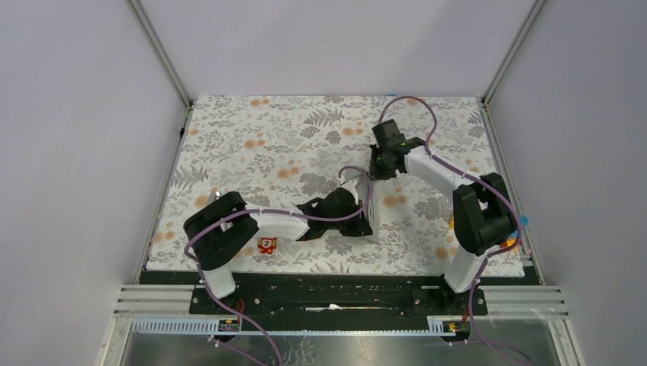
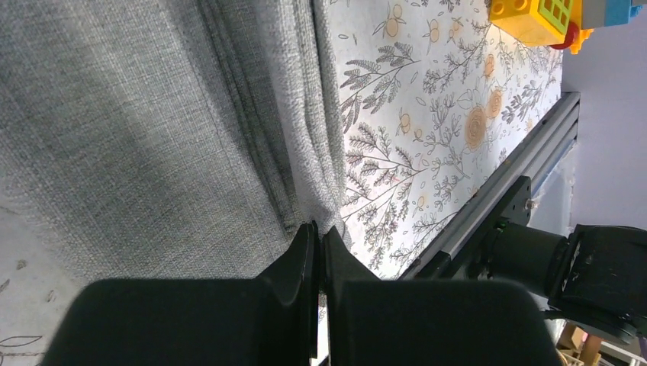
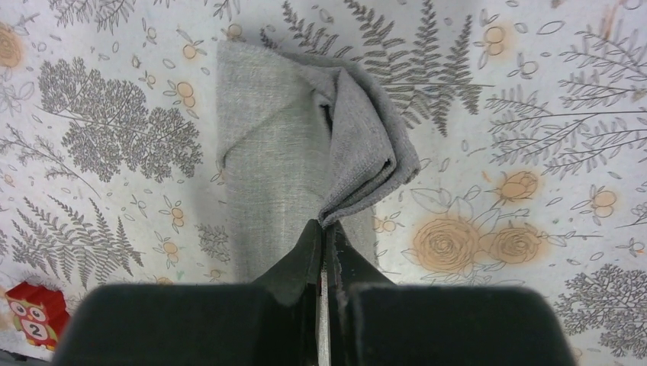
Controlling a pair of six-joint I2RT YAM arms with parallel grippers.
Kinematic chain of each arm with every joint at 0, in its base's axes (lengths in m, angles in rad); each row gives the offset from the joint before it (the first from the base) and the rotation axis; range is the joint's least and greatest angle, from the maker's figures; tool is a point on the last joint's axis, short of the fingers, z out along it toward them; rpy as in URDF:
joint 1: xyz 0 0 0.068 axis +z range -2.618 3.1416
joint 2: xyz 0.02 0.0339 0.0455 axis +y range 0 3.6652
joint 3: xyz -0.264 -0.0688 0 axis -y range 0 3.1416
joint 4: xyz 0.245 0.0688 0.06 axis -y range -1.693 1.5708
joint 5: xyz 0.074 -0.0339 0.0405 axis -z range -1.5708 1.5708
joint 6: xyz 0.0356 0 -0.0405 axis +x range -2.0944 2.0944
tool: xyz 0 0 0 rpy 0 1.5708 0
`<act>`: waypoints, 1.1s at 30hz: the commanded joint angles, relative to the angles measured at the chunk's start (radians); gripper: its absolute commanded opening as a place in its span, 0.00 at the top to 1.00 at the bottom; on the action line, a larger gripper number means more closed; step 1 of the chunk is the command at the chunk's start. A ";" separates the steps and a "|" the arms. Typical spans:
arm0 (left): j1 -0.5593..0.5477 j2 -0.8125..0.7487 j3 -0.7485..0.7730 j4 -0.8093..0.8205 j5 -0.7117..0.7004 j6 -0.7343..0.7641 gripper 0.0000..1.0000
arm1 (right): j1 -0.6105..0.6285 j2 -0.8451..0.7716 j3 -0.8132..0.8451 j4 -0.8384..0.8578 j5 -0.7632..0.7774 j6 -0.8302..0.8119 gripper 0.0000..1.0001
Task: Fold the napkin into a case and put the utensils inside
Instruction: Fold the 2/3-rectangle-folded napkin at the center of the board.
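Observation:
The napkin (image 3: 267, 152) is a plain grey cloth lying as a narrow layered strip on the floral cover. One flap of it is lifted, and my right gripper (image 3: 324, 225) is shut on the tip of that flap. In the left wrist view the napkin (image 2: 137, 114) fills the left side, with stacked fold edges running down to my left gripper (image 2: 319, 229), which is shut on its edge. From above, the left gripper (image 1: 368, 226) and right gripper (image 1: 379, 169) sit close together mid-table. They hide most of the napkin (image 1: 355, 181). The utensils are mostly out of view behind the left arm's elbow.
A small red toy figure (image 1: 266, 245) stands near the front edge by the left arm, and it also shows at the right wrist view's lower left as the red toy (image 3: 27, 316). A yellow studded block (image 2: 534, 19) lies by the right arm's base. The metal rail (image 2: 496, 191) borders the floral cover (image 1: 252, 152).

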State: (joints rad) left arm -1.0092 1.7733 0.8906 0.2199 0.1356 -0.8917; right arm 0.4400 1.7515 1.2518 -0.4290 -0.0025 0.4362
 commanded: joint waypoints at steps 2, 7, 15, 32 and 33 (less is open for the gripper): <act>0.003 -0.058 -0.095 0.148 0.080 -0.050 1.00 | 0.074 0.059 0.132 -0.077 0.123 0.034 1.00; 0.019 -0.097 -0.145 0.141 0.079 -0.046 1.00 | 0.122 0.129 0.201 -0.108 0.162 0.060 1.00; 0.062 -0.131 -0.236 0.167 0.117 -0.065 1.00 | 0.170 0.230 0.310 -0.141 0.209 0.069 1.00; 0.111 -0.235 -0.259 -0.011 0.113 -0.007 0.70 | 0.174 0.359 0.415 -0.121 0.153 0.113 1.00; 0.114 -0.253 -0.257 -0.032 0.113 0.005 0.63 | 0.175 0.361 0.415 -0.119 0.151 0.113 1.00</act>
State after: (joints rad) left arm -0.8970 1.5951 0.6384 0.2775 0.1993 -0.9268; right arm 0.6144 2.1006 1.6077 -0.6140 0.1295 0.5224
